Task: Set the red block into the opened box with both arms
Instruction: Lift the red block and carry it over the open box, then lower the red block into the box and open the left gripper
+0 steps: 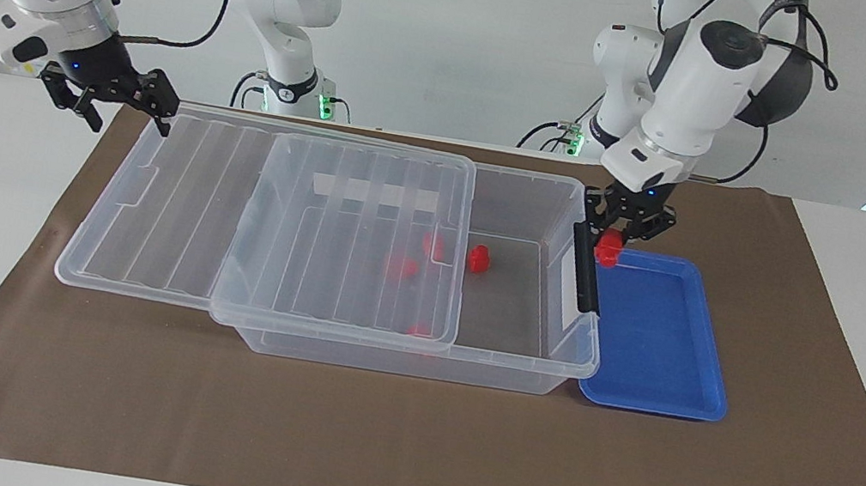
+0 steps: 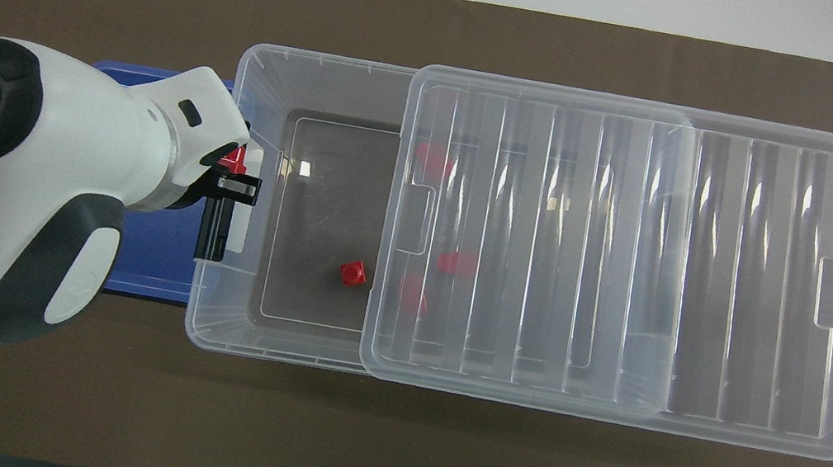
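Your left gripper point(image 1: 616, 239) is pinched tight on the red block point(image 1: 608, 249), up in the air over the clear storage box's point(image 1: 414, 362) black latch bar point(image 1: 585, 267), at the blue tray's point(image 1: 652, 395) eleven o'clock corner. Your right gripper point(image 1: 107, 106) waits, fingers spread and empty, by the slid-back ribbed lid point(image 1: 171, 193).

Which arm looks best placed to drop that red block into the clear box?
The left. Its hand already grips the red block over the box's latch end, beside the uncovered part. The right hand waits at the lid's overhanging end, holding nothing.
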Controlling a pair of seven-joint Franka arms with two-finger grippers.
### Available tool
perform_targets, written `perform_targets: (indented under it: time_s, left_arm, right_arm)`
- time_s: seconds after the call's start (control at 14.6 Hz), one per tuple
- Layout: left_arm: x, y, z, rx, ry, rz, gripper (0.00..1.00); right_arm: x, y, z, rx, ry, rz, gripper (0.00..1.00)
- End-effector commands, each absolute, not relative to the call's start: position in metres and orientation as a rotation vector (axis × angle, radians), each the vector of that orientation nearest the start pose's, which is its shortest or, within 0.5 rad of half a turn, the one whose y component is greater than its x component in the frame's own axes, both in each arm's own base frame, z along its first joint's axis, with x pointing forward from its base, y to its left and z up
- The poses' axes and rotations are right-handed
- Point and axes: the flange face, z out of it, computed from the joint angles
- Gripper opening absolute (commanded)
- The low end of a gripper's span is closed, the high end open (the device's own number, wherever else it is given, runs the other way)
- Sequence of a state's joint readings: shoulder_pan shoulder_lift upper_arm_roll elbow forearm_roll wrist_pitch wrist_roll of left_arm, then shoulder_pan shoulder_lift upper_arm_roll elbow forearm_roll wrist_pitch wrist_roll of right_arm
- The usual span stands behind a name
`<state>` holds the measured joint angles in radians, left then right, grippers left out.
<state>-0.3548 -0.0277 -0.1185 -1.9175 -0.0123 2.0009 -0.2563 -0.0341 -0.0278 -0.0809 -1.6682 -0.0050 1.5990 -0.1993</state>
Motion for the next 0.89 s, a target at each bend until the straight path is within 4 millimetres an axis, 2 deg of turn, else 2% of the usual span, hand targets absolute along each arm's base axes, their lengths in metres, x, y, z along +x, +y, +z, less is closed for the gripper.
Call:
perform_targets:
  time_s: [0.0,0.21,0.41,0.62,0.68,0.82]
  left_arm:
    - [0.515,-0.288,0.466,-3.184,0.308,-0.161,0.00]
    - [0.522,-0.303,0.427,-3.186,0.332,-0.143,0.00]
    - [0.533,-0.308,0.391,-3.178,0.285,-0.165,0.00]
    - [0.535,-0.315,0.357,-3.165,0.302,-0.132,0.00]
    - [0.533,-0.325,0.343,-3.157,0.334,-0.127,0.00]
    - [0.534,-0.326,0.324,-3.133,0.353,-0.118,0.00]
  right_arm:
    - [0.539,-0.068,0.593,-3.137,-0.112,0.051,1.00]
    - [0.539,-0.070,0.593,-3.137,-0.109,0.051,1.00]
    - [0.539,-0.069,0.593,-3.137,-0.112,0.053,1.00]
    - [0.538,-0.070,0.593,-3.138,-0.109,0.054,1.00]
    - [0.538,-0.070,0.593,-3.137,-0.109,0.058,1.00]
    - [0.537,-0.069,0.593,-3.135,-0.107,0.063,1.00]
